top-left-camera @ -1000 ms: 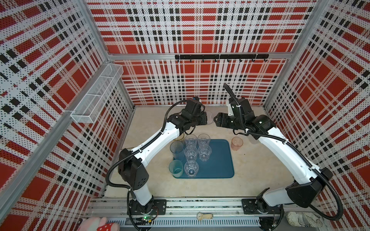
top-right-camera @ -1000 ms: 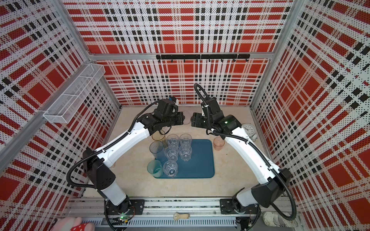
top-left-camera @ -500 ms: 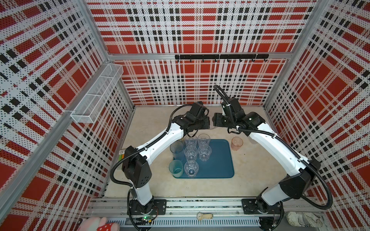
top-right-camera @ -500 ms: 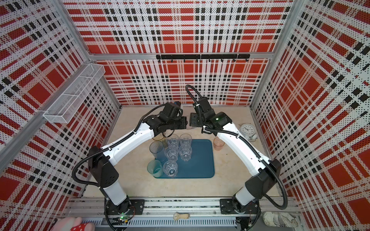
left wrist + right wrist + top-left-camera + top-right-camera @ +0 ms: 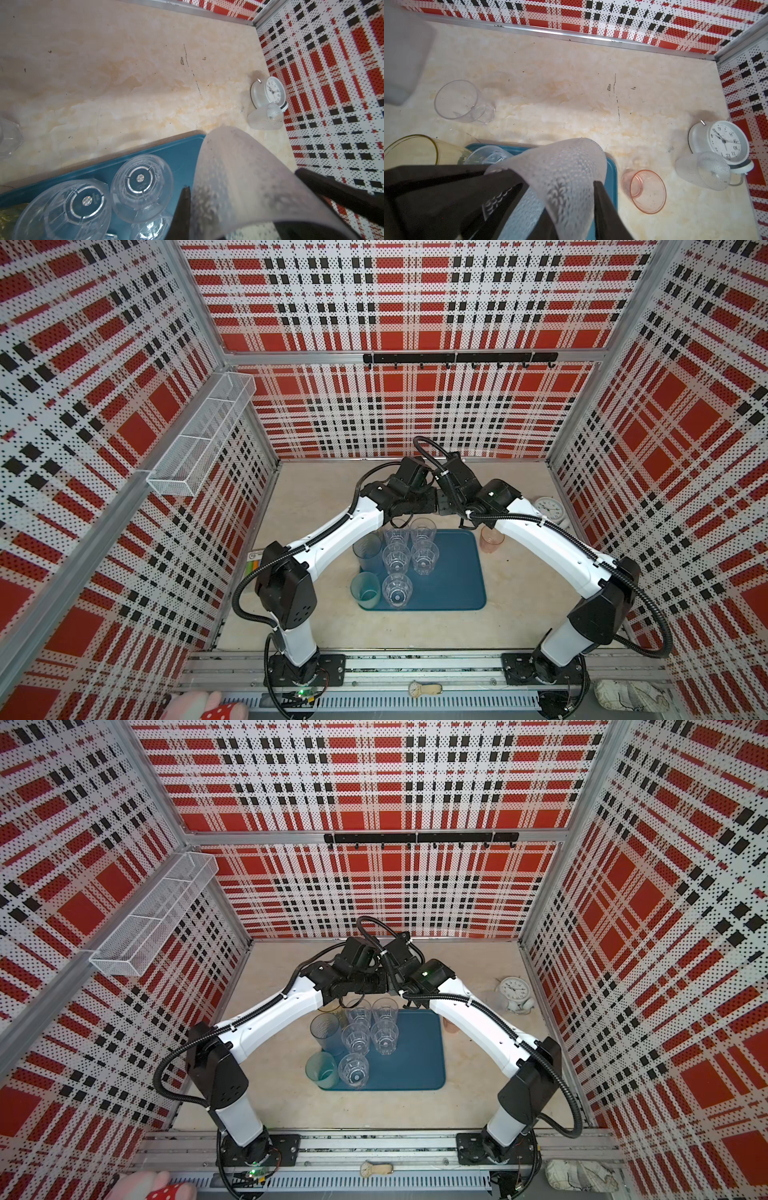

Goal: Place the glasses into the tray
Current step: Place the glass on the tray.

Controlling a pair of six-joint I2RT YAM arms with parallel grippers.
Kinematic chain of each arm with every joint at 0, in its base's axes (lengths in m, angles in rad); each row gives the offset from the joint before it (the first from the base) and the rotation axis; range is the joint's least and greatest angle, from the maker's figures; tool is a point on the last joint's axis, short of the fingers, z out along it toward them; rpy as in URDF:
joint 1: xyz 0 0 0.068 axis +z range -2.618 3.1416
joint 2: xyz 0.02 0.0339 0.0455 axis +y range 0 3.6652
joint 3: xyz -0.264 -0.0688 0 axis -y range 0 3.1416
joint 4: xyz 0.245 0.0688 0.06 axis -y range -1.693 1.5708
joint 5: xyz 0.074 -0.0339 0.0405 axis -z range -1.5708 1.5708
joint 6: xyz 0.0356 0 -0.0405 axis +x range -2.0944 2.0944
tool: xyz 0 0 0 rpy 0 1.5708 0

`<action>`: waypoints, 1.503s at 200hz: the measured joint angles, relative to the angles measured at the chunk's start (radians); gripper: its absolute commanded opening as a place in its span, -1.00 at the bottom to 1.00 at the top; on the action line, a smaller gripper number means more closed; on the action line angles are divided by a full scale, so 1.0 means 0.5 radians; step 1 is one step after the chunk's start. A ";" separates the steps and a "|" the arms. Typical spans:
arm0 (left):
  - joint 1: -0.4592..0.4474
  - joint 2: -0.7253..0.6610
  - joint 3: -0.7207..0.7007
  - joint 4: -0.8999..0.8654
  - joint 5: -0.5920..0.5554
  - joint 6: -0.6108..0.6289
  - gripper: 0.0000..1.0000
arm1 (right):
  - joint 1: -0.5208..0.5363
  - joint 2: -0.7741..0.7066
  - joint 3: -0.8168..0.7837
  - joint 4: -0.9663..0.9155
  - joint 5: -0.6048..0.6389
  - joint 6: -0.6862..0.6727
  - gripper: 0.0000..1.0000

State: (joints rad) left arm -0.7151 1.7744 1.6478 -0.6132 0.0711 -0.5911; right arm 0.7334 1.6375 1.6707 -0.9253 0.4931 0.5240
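Arms meet behind the flat teal-blue plastic tray [image 5: 455, 574]; left end effector [image 5: 247, 193] clamps one frosted dimpled tumbler and right end effector [image 5: 558, 187] is closing on it.

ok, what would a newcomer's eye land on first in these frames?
The two arms meet nose to nose above the far edge of the tray. The left gripper grips a frosted glass, which also sits between the fingers of the right gripper. Next come the clear tumblers, bunched on the tray's half nearer the left arm. By the right wall, a white clock has a toppled glass lying beside it.
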 measured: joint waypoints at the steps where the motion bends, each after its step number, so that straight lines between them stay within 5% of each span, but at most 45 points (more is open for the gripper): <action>1: 0.000 0.000 -0.001 -0.001 0.001 0.000 -0.87 | -0.001 0.000 -0.002 0.001 0.002 0.001 -0.69; 57: -0.002 -0.020 -0.003 0.038 0.086 -0.005 -0.36 | -0.037 0.005 -0.109 -0.014 0.041 0.014 -0.92; 156: 0.089 -0.311 -0.041 0.069 0.121 0.049 -0.13 | -0.256 -0.185 -0.447 -0.002 -0.296 0.120 -1.00; 242: 0.553 -0.792 -0.487 0.324 -0.002 0.192 -0.01 | -0.319 -0.481 -0.647 -0.236 -0.780 0.031 -1.00; 300: 0.866 -0.960 -0.706 0.507 -0.090 0.214 0.01 | 0.018 -0.639 -1.006 -0.368 -1.010 0.151 -1.00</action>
State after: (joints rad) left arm -0.2821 1.2945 1.2949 -0.3595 0.0261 -0.4839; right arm 0.7422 1.3182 1.1675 -1.1091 -0.0120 0.5995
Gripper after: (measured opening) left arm 0.502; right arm 0.079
